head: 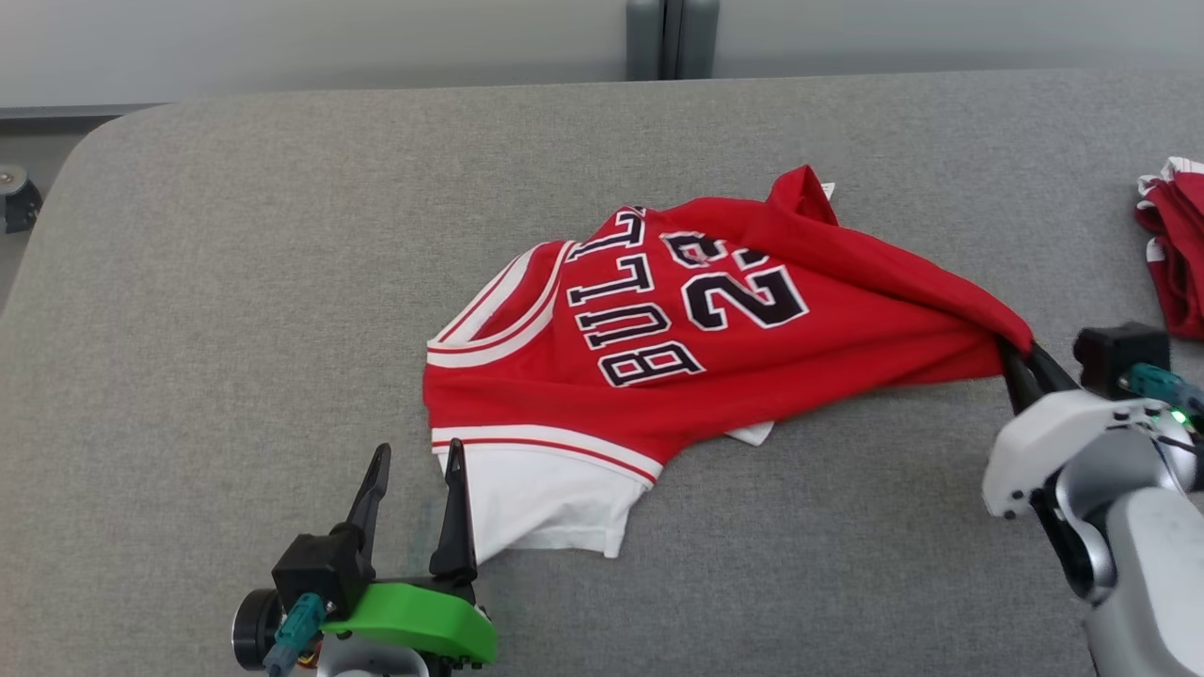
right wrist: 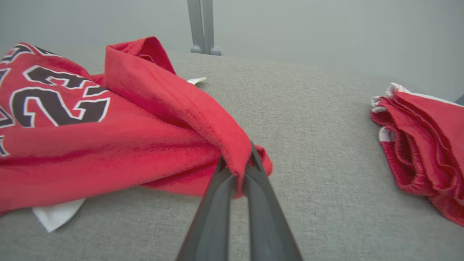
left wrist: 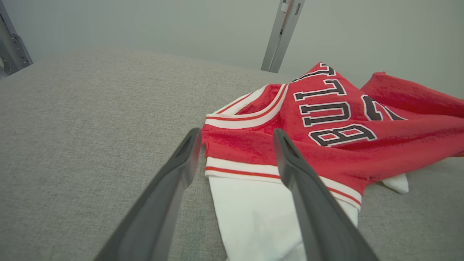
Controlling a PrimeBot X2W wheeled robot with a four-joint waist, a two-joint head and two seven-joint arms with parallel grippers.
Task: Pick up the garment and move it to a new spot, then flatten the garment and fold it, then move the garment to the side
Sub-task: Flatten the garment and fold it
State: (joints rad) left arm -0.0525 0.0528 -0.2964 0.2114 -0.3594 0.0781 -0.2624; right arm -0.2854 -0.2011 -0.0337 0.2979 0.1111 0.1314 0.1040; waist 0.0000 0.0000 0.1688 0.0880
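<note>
Right gripper (head: 1016, 353) is pinching the red garment (head: 658, 367) at its right-hand end. Its two dark fingers are pressing together on a bunched hem, and in the right wrist view the cloth is draping over the closed fingertips (right wrist: 258, 185). From that pinch the fabric is stretching in a taut ridge back toward the rest of the garment. The garment is lying crumpled near the middle of the grey table (head: 235, 282), with its black-and-white lettering and number facing up and reading sideways in the head view.

Left gripper (head: 419, 453) is holding nothing. Its fingers are standing wide apart, low over the table at the garment's near left corner. One finger is lying along the edge of a white panel (head: 536, 498) that is sticking out below the red-and-white trim; whether it is actually touching the cloth is hard to tell.

A second pile of red cloth (head: 1176, 244) is sitting at the table's right edge, apart from the held end.
</note>
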